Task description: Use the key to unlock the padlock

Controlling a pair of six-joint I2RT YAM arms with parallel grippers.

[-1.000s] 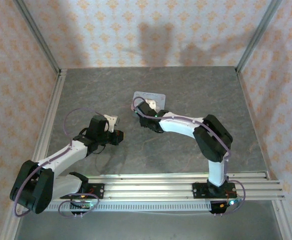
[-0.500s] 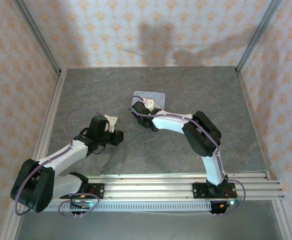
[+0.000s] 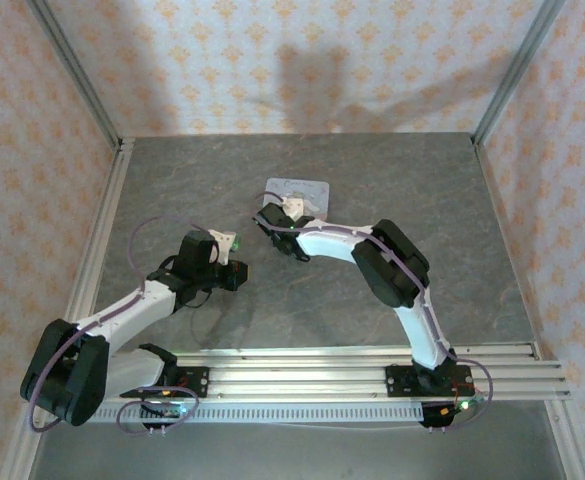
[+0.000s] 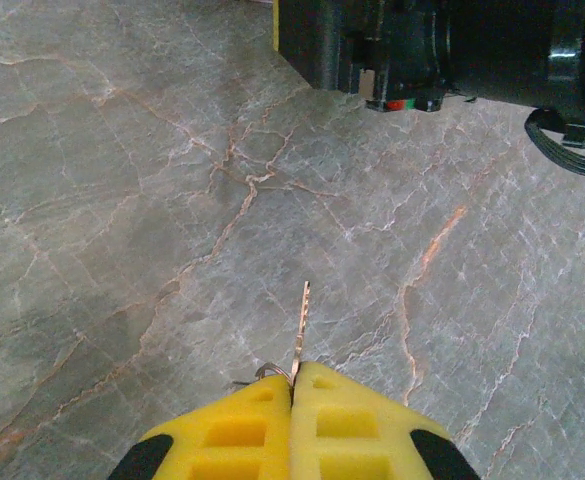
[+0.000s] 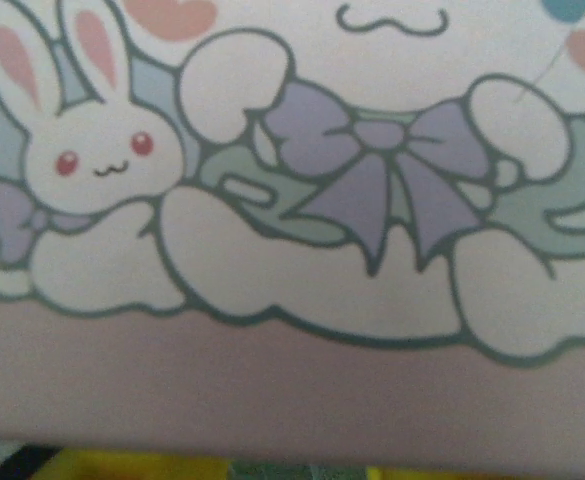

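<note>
Left wrist view is showing the left end effector (image 4: pixel 292 385) clenching the key (image 4: pixel 301 318) above the surface (image 4: pixel 122 200). The right end effector (image 3: pixel 290 208) is hovering at the tin (image 3: pixel 312 187), and I cannot tell its grip. Unlocking the padlock is remaining.

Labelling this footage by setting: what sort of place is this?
Probably a staged robot test booth: patterned walls enclose a stone-look tabletop, with the left arm and right arm bolted to an aluminium rail.
</note>
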